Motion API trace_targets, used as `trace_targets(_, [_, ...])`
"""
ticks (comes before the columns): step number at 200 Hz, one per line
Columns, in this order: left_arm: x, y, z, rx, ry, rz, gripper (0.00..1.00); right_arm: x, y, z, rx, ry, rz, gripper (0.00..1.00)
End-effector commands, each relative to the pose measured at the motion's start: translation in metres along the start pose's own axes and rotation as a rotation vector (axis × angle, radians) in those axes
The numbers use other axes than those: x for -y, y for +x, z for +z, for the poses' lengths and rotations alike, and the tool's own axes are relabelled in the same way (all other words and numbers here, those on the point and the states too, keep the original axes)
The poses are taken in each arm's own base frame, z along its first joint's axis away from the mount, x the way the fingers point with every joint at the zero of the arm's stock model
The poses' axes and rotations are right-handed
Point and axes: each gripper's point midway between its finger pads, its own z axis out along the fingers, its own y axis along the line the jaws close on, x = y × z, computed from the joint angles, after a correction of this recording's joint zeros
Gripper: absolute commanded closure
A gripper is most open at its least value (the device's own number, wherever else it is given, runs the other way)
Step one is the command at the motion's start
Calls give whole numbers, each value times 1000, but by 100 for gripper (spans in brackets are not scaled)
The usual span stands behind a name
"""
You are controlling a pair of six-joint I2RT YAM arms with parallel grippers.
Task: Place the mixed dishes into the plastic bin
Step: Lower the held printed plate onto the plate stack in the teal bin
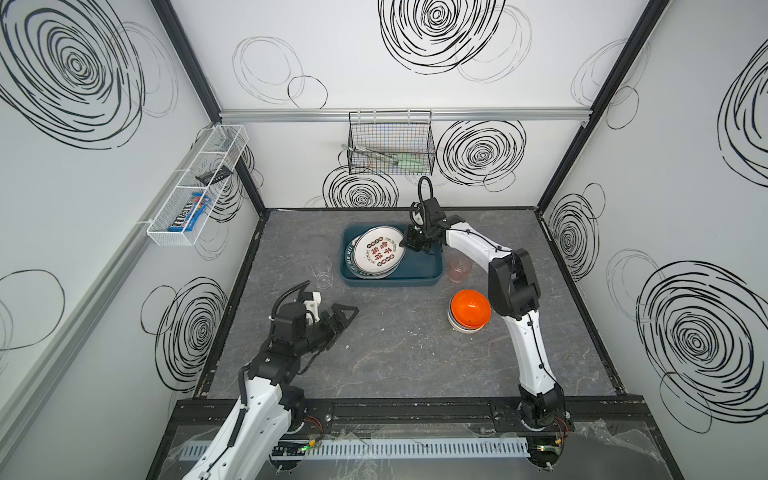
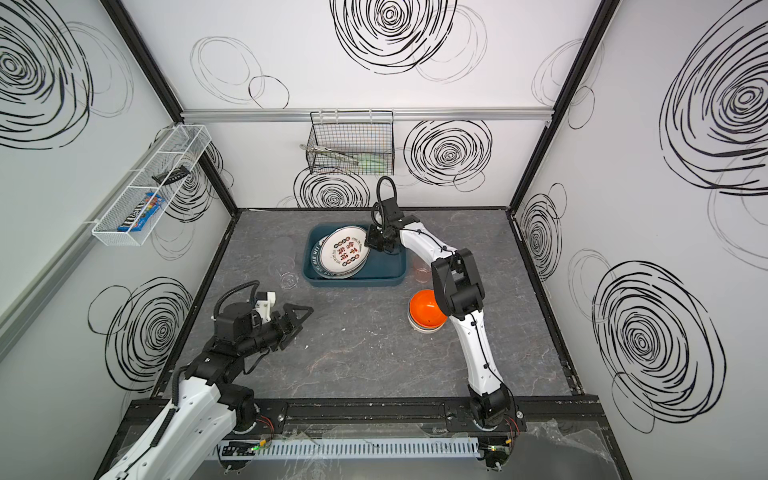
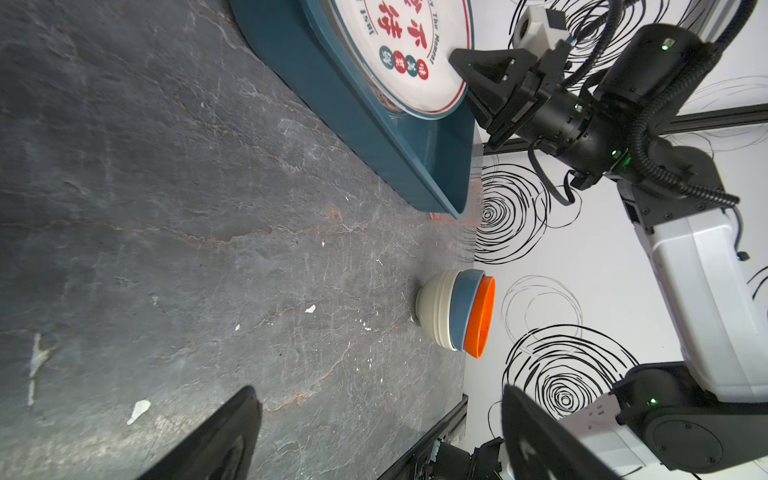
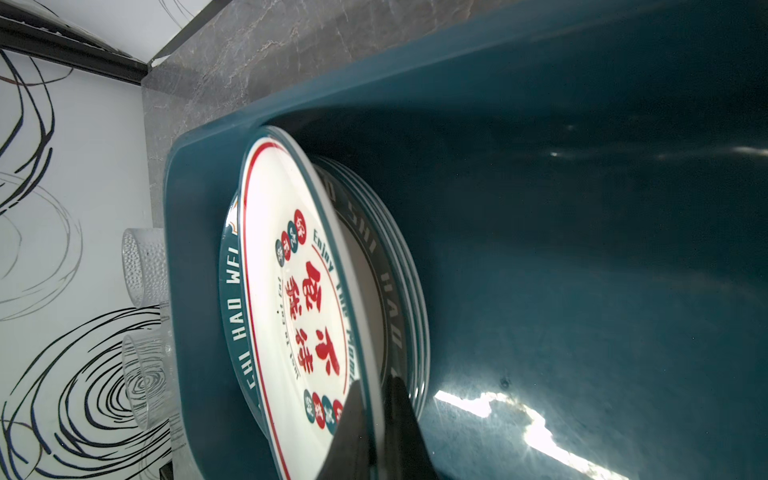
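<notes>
Several glossy round plates (image 1: 380,249) occupy smooth teal bin (image 1: 417,272).

White walls (image 1: 374,62) scribbled all over with black swirls, and a dark grey marble-look tabletop (image 1: 395,365) with a few pale chips. A black wire basket (image 1: 390,137) hangs above its far edge, a white mesh tray (image 1: 174,237) above its left edge.

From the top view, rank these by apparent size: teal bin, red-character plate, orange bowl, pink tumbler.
1. teal bin
2. red-character plate
3. orange bowl
4. pink tumbler
The differences are plain, and all four lie at similar distance, so nearness to the camera should not change the order.
</notes>
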Motion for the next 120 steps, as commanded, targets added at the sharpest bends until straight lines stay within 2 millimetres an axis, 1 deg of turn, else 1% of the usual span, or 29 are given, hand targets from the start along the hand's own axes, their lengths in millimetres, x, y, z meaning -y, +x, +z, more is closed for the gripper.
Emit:
trace_targets(1, [-1,-4,0,18,6,7,6,-16,-2,-2,5,-26,-10,100])
trace_targets(36, [-3,-3,1,18,0,2,6,-15,3,3,-6,-20,-13,100])
trace_targets(43, [-2,-3,0,18,2,3,6,-15,3,3,-8,-18,-15,98])
trace_targets(62, [-3,-3,1,17,1,4,6,-9,5,5,-11,5,-14,89])
trace_targets(69, [-3,-3,1,18,2,2,6,-7,5,5,-10,14,-16,87])
trace_targets(120, [-7,-1,2,15,0,-8,6,7,8,8,-6,82,-37,85])
